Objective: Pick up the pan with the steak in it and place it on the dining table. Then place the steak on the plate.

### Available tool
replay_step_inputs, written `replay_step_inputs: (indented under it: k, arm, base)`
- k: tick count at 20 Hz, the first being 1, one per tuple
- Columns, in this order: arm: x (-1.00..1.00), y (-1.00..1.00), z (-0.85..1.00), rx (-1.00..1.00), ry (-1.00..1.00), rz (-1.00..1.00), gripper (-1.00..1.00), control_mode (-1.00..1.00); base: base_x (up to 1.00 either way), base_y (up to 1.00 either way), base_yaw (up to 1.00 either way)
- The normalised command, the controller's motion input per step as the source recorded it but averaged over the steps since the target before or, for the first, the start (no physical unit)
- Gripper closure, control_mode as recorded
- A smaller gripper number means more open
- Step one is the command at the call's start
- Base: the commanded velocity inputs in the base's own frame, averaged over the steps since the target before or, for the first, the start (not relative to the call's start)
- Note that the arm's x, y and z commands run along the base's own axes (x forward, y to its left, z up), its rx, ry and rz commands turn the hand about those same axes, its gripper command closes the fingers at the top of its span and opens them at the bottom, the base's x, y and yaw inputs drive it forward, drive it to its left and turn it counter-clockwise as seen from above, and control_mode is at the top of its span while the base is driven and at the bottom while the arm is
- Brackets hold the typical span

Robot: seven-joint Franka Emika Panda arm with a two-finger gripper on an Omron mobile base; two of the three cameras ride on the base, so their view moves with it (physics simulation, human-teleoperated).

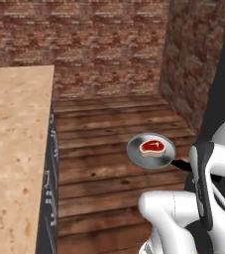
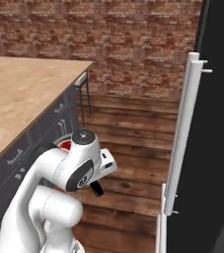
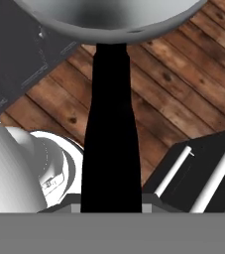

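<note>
The grey pan point(image 1: 151, 151) hangs level above the wooden floor, with the red steak point(image 1: 151, 147) lying in its middle. Its black handle point(image 1: 181, 164) runs back toward my arm. In the hand view the handle point(image 3: 111, 139) comes straight down from the pan's grey rim point(image 3: 109, 15) into my gripper point(image 3: 111, 207), which is shut on it. From the right base view my arm covers most of the pan, and a sliver of its red content point(image 2: 65, 144) peeks out beside the wrist. The dining table point(image 1: 12, 144) with its tan top lies to the pan's left. The plate is out of view.
Dark drawer fronts point(image 1: 49, 188) line the table's side facing the floor. A tall black appliance with white bar handles point(image 2: 182, 138) stands close on the right. Brick walls point(image 1: 109, 44) close the far end, and a stool point(image 2: 84, 84) stands at the table's far corner.
</note>
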Motion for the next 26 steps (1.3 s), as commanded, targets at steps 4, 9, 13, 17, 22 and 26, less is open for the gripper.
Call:
replay_step_inputs:
  k: [4,9,13,17,22,26]
  arm:
    - [0.00,0.00,0.00,0.00,0.00,0.00,1.00,1.00]
    - [0.00,0.00,0.00,0.00,0.00,0.00,1.00,1.00]
    - [0.00,0.00,0.00,0.00,0.00,0.00,1.00,1.00]
    - [0.00,0.00,0.00,0.00,0.00,0.00,1.00,1.00]
    - [0.00,0.00,0.00,0.00,0.00,0.00,1.00,1.00]
    - [0.00,0.00,0.00,0.00,0.00,0.00,1.00,1.00]
  base:
    - [1.00,-0.23,0.00]
    - [1.00,-0.31,-0.01]
    - [1.00,-0.37,-0.04]
    - [1.00,-0.37,-0.04]
    - [1.00,-0.37,-0.04]
    - [1.00,-0.37,-0.05]
